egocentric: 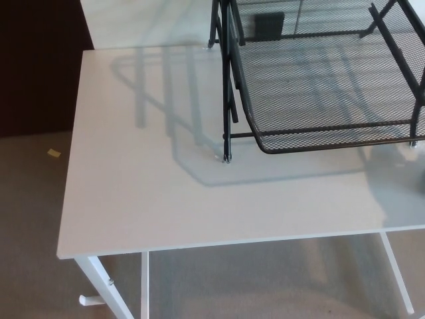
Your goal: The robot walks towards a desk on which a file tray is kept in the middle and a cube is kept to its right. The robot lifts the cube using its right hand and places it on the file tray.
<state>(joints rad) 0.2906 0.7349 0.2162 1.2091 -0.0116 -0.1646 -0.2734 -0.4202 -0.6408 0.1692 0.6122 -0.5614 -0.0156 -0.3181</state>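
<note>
A black wire-mesh file tray [319,126] stands on the white desk [153,193], filling the upper right of the head view, its tiers running off the top and right edges. Its front left foot [227,158] rests on the desk. A small dark object [267,25] shows behind the mesh at the top. No cube is in view. Neither of my hands shows. A soft grey shadow [402,193] lies on the desk at the right edge.
The desk's front edge [219,244] runs across the lower picture, with white legs [99,286] below it. Grey carpet [33,219] lies to the left, with a small yellow scrap [53,153] on it. A dark wall or cabinet [36,66] stands at the upper left.
</note>
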